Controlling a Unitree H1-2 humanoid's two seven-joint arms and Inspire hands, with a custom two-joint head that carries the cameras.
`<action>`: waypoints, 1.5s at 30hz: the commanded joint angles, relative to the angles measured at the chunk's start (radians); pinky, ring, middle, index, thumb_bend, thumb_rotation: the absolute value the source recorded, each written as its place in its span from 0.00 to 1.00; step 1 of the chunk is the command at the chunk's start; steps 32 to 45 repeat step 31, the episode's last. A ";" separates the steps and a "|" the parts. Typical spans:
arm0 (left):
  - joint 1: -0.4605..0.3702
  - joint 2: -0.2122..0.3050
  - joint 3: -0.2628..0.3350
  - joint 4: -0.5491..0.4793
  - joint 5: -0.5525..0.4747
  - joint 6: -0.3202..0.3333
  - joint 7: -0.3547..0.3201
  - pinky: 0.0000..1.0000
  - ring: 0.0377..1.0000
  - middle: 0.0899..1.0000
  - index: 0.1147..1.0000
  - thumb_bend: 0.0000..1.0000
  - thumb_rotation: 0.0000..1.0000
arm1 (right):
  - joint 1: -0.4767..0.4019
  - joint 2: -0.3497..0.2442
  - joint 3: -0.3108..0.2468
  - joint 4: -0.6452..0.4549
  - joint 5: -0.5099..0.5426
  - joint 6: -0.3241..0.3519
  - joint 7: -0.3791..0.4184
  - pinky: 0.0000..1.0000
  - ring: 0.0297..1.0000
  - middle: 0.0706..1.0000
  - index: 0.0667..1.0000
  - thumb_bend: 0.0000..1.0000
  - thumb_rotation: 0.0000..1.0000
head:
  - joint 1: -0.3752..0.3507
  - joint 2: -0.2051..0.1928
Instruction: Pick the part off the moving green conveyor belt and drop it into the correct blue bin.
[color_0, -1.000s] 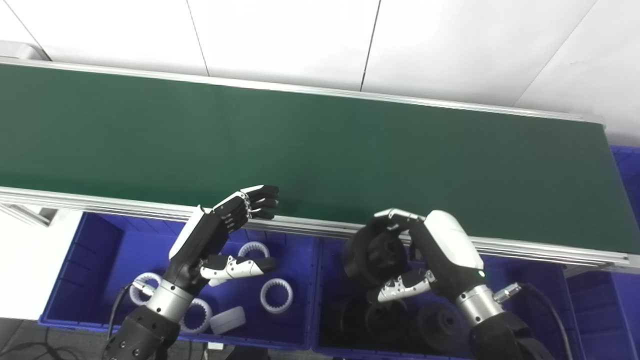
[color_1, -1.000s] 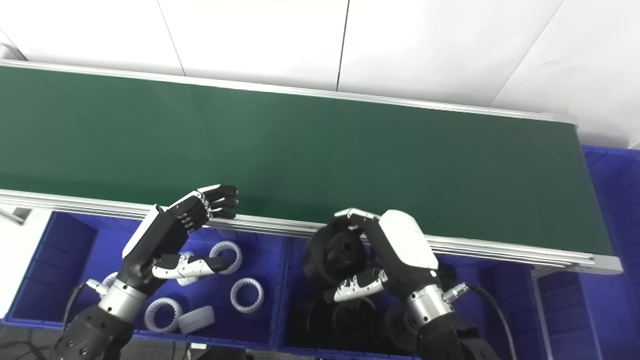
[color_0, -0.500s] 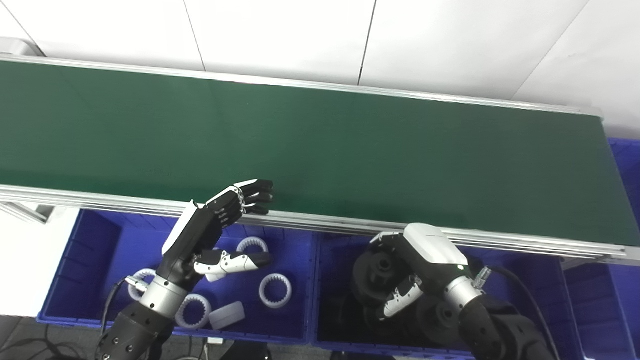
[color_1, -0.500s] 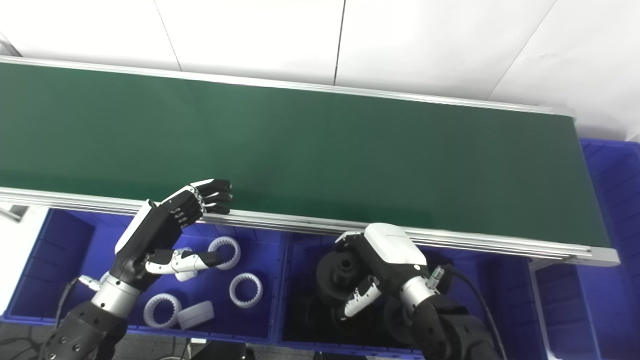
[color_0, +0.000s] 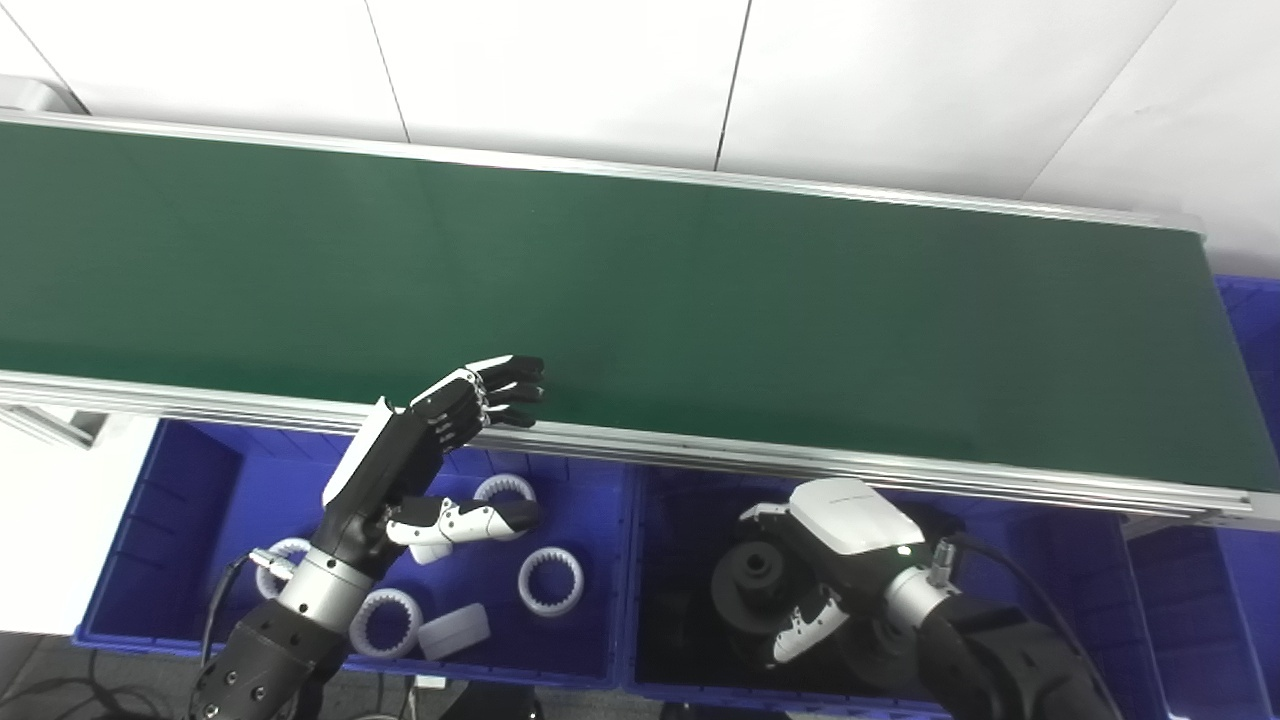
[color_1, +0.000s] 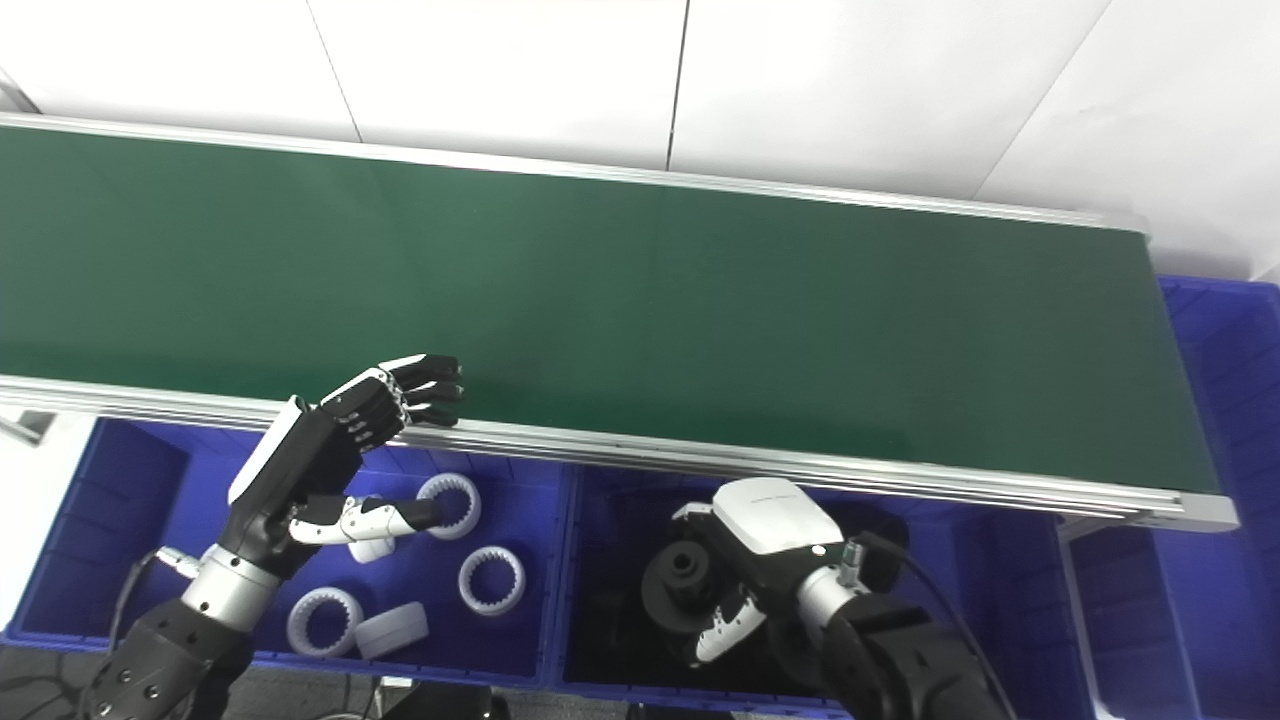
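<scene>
Right hand (color_0: 840, 545) hides its fingers behind black part (color_0: 755, 590)

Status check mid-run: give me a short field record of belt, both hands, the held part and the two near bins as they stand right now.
belt: green conveyor belt, no part visible on it
left hand: open, empty, fingertips over the belt's near rail
right hand: shut on black part, low inside right bin
left bin: holds white toothed rings and a white cap-like piece
right bin: holds other black parts, dark, count unclear
release: not yet done
</scene>
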 joint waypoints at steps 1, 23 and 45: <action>-0.001 0.007 0.003 -0.023 -0.004 -0.019 -0.003 0.71 0.77 0.80 0.76 0.75 0.28 | 0.033 0.032 -0.035 -0.059 0.070 -0.071 -0.134 0.84 0.90 0.90 0.84 0.76 0.41 | 0.002 -0.002; 0.022 0.032 0.013 -0.011 0.000 -0.003 -0.005 0.74 0.79 0.82 0.78 0.78 0.31 | 0.239 0.255 -0.116 -0.065 0.600 -0.226 -0.414 0.81 0.88 0.90 0.90 0.81 0.47 | 0.026 -0.046; 0.031 0.054 0.028 -0.018 -0.016 -0.019 -0.016 0.74 0.81 0.85 0.80 0.77 0.35 | 0.262 0.277 -0.133 -0.019 0.639 -0.213 -0.450 0.86 0.93 0.95 0.92 0.86 0.53 | 0.033 -0.055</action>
